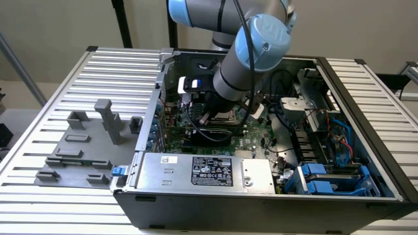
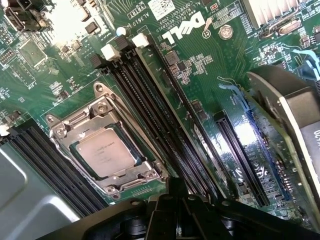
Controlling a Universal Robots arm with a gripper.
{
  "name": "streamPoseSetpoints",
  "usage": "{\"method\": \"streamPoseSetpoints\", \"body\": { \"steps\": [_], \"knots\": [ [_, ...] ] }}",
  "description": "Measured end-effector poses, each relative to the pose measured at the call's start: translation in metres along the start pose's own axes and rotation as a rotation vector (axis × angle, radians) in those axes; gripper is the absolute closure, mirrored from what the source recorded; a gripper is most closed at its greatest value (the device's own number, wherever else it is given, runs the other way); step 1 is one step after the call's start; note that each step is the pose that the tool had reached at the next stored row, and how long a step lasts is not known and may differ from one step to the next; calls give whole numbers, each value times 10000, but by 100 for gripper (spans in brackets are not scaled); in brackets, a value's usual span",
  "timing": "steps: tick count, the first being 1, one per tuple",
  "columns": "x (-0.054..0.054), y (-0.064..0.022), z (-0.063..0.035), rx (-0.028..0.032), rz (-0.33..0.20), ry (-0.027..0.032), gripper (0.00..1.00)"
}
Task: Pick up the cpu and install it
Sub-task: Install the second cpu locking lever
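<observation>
- Exterior view: the arm reached down into the open computer case (image 1: pixel 365 196), its gripper (image 1: pixel 210 119) low over the motherboard socket
- Wrist view: the cpu (image 2: pixel 103 153) lay seated inside the metal socket frame (image 2: pixel 105 152); the gripper (image 2: pixel 176 200), pressed together and holding nothing, sat just beside it. Judged: doing this well meant rising straight, without nudging the chip or the memory slots (image 2: pixel 150 100)

The cpu (image 2: pixel 105 154) sits flat inside its metal socket frame (image 2: pixel 107 150) on the green motherboard (image 2: pixel 200 65). Long black memory slots (image 2: pixel 150 110) run close along both sides of the socket. The gripper (image 2: pixel 177 197) hangs near the socket with its dark fingers closed together, holding nothing.
</observation>
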State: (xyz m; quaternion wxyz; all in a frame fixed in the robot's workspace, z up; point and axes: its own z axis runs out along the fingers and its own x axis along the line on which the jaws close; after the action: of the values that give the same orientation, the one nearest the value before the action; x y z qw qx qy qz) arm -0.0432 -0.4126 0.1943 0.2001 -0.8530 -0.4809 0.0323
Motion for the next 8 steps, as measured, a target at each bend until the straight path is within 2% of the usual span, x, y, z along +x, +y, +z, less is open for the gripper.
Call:
{"method": "streamPoseSetpoints", "body": {
  "steps": [8],
  "knots": [
    [42,-23,18,1,-3,-2,89]
  ]
}}
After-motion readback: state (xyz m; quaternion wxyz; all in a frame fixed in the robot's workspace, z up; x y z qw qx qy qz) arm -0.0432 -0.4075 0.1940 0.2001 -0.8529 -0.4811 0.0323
